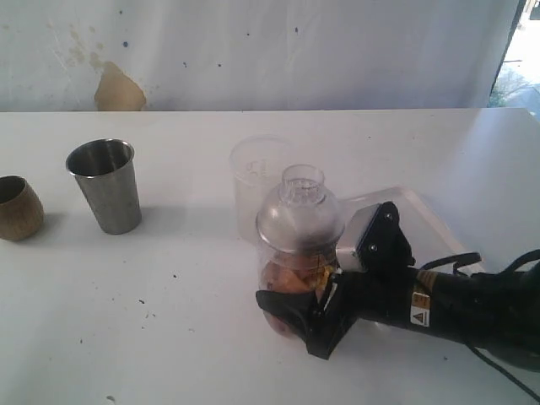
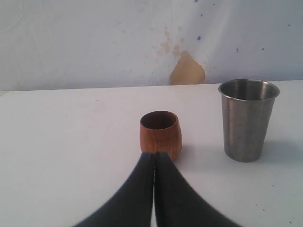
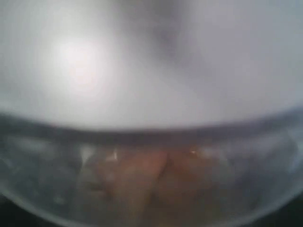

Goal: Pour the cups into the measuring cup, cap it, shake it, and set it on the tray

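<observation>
1. Measuring cup (image 1: 297, 253): clear, at the left end of the tray (image 1: 422, 215) as seen from the exterior camera. I cannot tell whether its base touches the tray's rim.
2. A clear domed cap (image 1: 299, 211) sits on top of it. Orange-brown contents fill the lower part.
3. Right gripper (image 1: 291, 291): reaches in across the tray with its jaws set wide around the cup's lower body. The near finger (image 1: 283, 308) lies against the front of the cup and the far one is hidden behind it.
4. Right wrist view: blurred, filled by the cup wall and the orange contents.
5. Frosted cup (image 1: 251, 169): upright, just behind the measuring cup, near the tray's far left corner.
6. Steel tumbler (image 1: 105, 190): upright on the table (image 1: 169, 337), well to the left of the tray.
7. Wooden cup (image 1: 17, 211): upright, further still from the tray, beside the tumbler but not touching it.
8. Left gripper (image 2: 154, 158): fingers pressed together, nothing between them, with the tips well away from the wooden cup.
</observation>
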You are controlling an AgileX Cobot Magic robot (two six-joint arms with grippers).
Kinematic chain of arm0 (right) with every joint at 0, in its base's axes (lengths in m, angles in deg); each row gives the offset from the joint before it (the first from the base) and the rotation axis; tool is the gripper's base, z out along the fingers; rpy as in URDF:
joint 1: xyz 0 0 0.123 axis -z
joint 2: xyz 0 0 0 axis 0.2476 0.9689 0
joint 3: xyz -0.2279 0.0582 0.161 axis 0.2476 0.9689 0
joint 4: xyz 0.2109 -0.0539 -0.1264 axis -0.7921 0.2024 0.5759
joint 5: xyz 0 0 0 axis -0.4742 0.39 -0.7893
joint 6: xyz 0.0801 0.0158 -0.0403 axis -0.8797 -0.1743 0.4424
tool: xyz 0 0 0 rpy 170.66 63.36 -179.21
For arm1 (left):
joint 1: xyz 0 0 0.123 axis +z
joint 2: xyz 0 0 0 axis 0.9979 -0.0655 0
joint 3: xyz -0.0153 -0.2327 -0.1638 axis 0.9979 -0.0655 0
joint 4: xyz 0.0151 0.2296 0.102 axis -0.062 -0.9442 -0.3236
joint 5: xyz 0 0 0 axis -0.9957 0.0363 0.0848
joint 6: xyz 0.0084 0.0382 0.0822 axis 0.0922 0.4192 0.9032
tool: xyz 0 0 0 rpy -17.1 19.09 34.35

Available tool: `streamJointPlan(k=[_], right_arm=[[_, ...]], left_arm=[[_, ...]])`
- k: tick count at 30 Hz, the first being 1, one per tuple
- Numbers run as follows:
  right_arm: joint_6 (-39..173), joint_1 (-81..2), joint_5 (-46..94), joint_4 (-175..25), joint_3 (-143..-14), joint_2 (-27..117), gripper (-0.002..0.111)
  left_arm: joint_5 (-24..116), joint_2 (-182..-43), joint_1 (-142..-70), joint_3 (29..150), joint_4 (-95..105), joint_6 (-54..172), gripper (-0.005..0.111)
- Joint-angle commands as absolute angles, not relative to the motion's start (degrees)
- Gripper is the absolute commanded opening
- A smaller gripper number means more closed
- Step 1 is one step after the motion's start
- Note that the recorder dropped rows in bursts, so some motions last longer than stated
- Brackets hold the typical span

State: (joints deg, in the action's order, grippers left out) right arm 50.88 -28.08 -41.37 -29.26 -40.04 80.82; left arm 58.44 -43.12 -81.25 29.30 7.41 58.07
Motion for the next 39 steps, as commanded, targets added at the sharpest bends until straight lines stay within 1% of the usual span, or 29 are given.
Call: streamJointPlan(k=[1, 2, 3, 4, 5, 6, 7, 9, 10, 12, 13, 14, 16, 17, 20, 21, 23, 24, 27, 28, 29, 30, 31, 33, 34, 35, 36, 37, 39], right_arm=[[49.6, -28.1, -37.6, -44.0, -41.2, 68.6, 0.000], [46.7, -28.1, -37.0, -43.3, -41.7, 67.1, 0.000], [42.1, -28.7, -43.2, -32.5, -42.0, 64.7, 0.000], [43.1, -30.5, -43.1, -28.2, -42.3, 62.8, 0.000], [45.6, -33.0, -32.8, -37.3, -42.9, 60.8, 0.000], [49.3, -33.4, -25.5, -45.0, -43.8, 59.9, 0.000], [47.3, -33.1, -24.7, -44.5, -44.0, 59.0, 0.000], [40.4, -33.9, -28.9, -31.7, -44.2, 56.7, 0.000], [41.8, -35.2, -26.9, -32.3, -44.6, 56.1, 0.000], [49.8, -35.8, -13.6, -48.8, -46.3, 55.8, 0.000], [51.7, -35.4, -10.1, -53.6, -47.0, 55.8, 0.000], [49.6, -35.2, -10.1, -50.0, -47.0, 55.3, 0.000], [39.6, -36.5, -15.4, -35.2, -46.7, 53.4, 0.000], [39.3, -37.3, -16.9, -34.4, -46.9, 53.0, 0.000], [50.1, -35.9, -9.8, -55.8, -48.5, 54.2, 0.000], [47.8, -35.4, -10.3, -55.0, -48.3, 54.1, 0.000], [38.6, -36.2, -16.2, -40.2, -47.7, 52.2, 0.000], [38.7, -36.8, -17.3, -37.6, -47.7, 51.8, 0.000], [50.7, -35.5, -9.0, -60.5, -49.1, 53.4, 0.000], [49.1, -34.7, -8.8, -60.0, -48.9, 53.4, 0.000], [43.5, -34.8, -9.4, -52.5, -48.4, 52.4, 0.000], [37.2, -35.4, -13.1, -41.9, -47.8, 51.3, 0.000], [39.3, -36.1, -15.0, -39.5, -47.8, 51.3, 0.000], [49.5, -34.5, -7.7, -59.7, -48.9, 53.0, 0.000], [50.9, -33.5, -7.4, -63.9, -48.9, 53.4, 0.000], [40.0, -33.8, -11.2, -48.0, -48.0, 52.2, 0.000], [34.7, -34.6, -15.5, -39.2, -47.7, 51.5, 0.000], [40.4, -35.3, -15.0, -42.8, -48.2, 51.9, 0.000], [49.5, -33.8, -7.5, -65.4, -49.0, 53.3, 0.000]], left_arm=[[57.6, -42.9, -81.3, 29.0, 7.2, 58.0, 0.001], [57.6, -42.9, -81.3, 29.0, 7.2, 58.0, 0.001], [57.6, -42.9, -81.3, 29.0, 7.2, 58.0, 0.001], [57.6, -42.9, -81.3, 29.0, 7.2, 58.0, 0.001], [57.6, -42.9, -81.3, 29.0, 7.2, 58.0, 0.001], [57.6, -42.9, -81.3, 29.0, 7.2, 58.0, 0.001], [57.6, -42.9, -81.3, 29.0, 7.2, 58.0, 0.001], [57.6, -42.9, -81.3, 29.0, 7.2, 58.0, 0.001], [57.6, -42.9, -81.3, 29.0, 7.2, 58.0, 0.001], [57.6, -42.9, -81.3, 29.0, 7.2, 58.0, 0.001], [57.6, -42.9, -81.3, 29.0, 7.2, 58.0, 0.001], [57.6, -42.9, -81.3, 29.0, 7.2, 58.0, 0.001], [57.6, -42.9, -81.3, 29.0, 7.2, 58.0, 0.001], [57.6, -42.9, -81.3, 29.0, 7.2, 58.0, 0.001], [57.6, -42.9, -81.3, 29.0, 7.2, 58.0, 0.001], [57.6, -42.9, -81.3, 29.0, 7.2, 58.0, 0.001], [57.6, -42.9, -81.3, 29.0, 7.2, 58.0, 0.001], [57.6, -42.9, -81.3, 29.0, 7.2, 58.0, 0.001], [57.6, -42.9, -81.3, 29.0, 7.2, 58.0, 0.001], [57.6, -42.9, -81.3, 29.0, 7.2, 58.0, 0.001], [57.6, -42.9, -81.3, 29.0, 7.2, 58.0, 0.001], [57.6, -42.9, -81.3, 29.0, 7.2, 58.0, 0.001], [57.6, -42.9, -81.3, 29.0, 7.2, 58.0, 0.001], [57.6, -42.9, -81.3, 29.0, 7.2, 58.0, 0.001], [57.6, -42.9, -81.3, 29.0, 7.2, 58.0, 0.001], [57.6, -42.9, -81.3, 29.0, 7.2, 58.0, 0.001], [57.6, -42.9, -81.3, 29.0, 7.2, 58.0, 0.001], [57.6, -42.9, -81.3, 29.0, 7.2, 58.0, 0.001], [57.6, -42.9, -81.3, 29.0, 7.2, 58.0, 0.001]])
